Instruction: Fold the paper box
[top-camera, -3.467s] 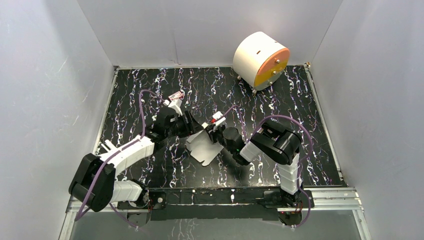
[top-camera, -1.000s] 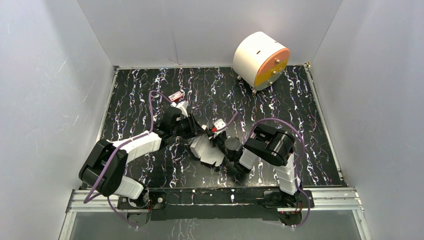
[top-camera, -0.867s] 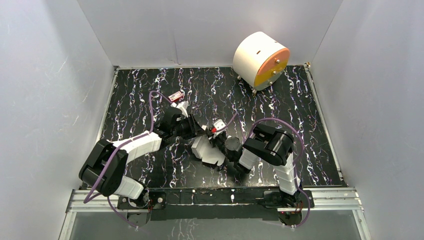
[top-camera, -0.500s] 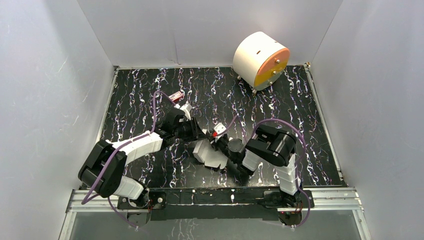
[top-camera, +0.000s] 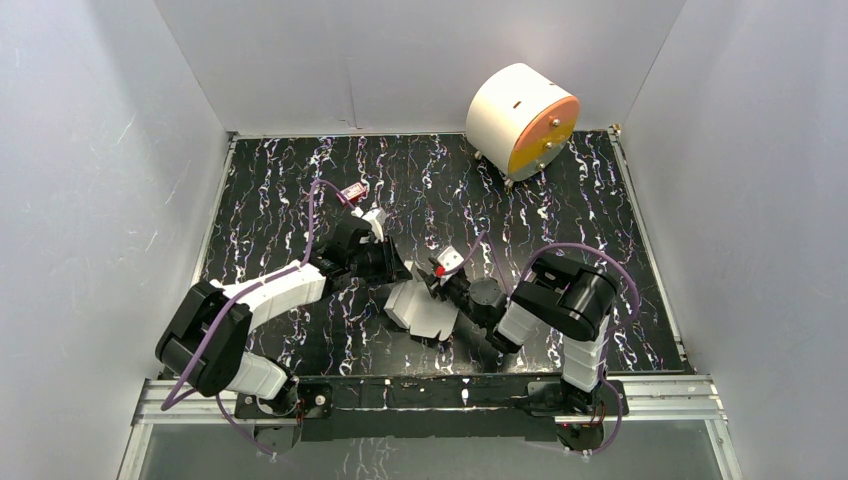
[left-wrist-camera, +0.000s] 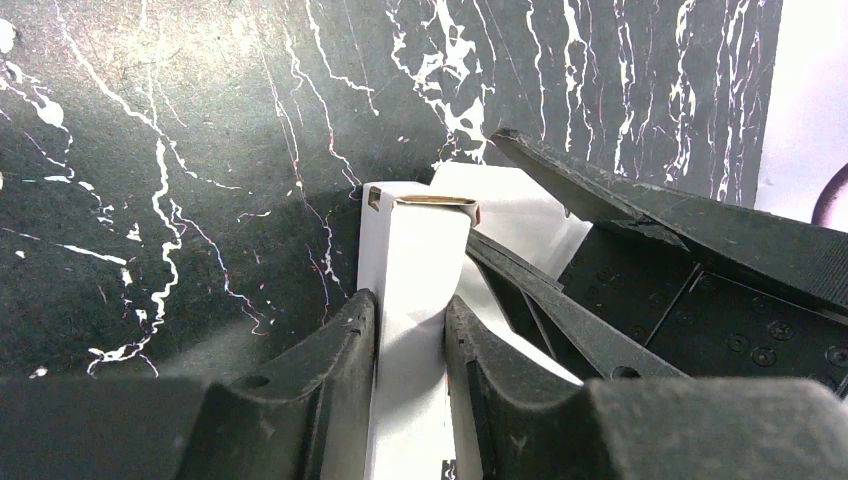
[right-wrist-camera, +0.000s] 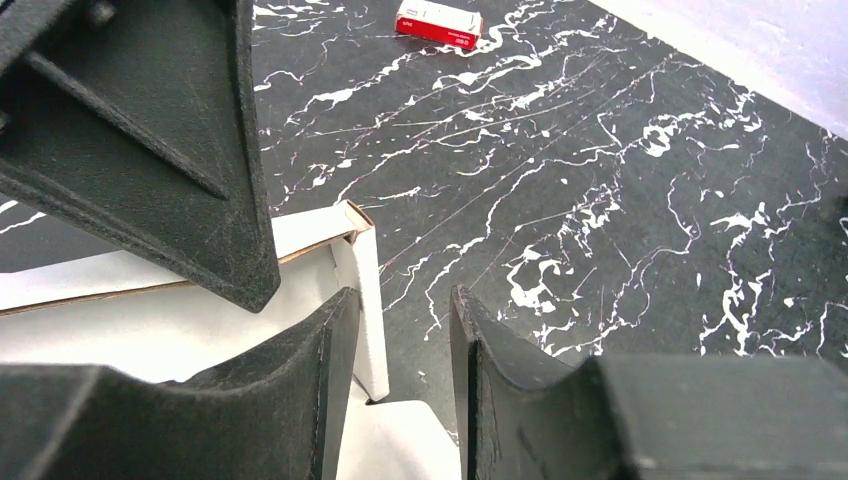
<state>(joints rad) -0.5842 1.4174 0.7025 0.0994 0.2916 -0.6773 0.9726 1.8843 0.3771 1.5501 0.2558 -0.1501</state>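
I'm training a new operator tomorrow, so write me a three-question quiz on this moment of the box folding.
1. True or false: the left gripper is clamped on the box.
2. The right gripper is: A) open, with a box flap beside one finger; B) shut tight on the box; C) out of every view.
3. What stands at the far right corner of the table?

Key: 1 true. 2 A. 3 the white drum with an orange face.
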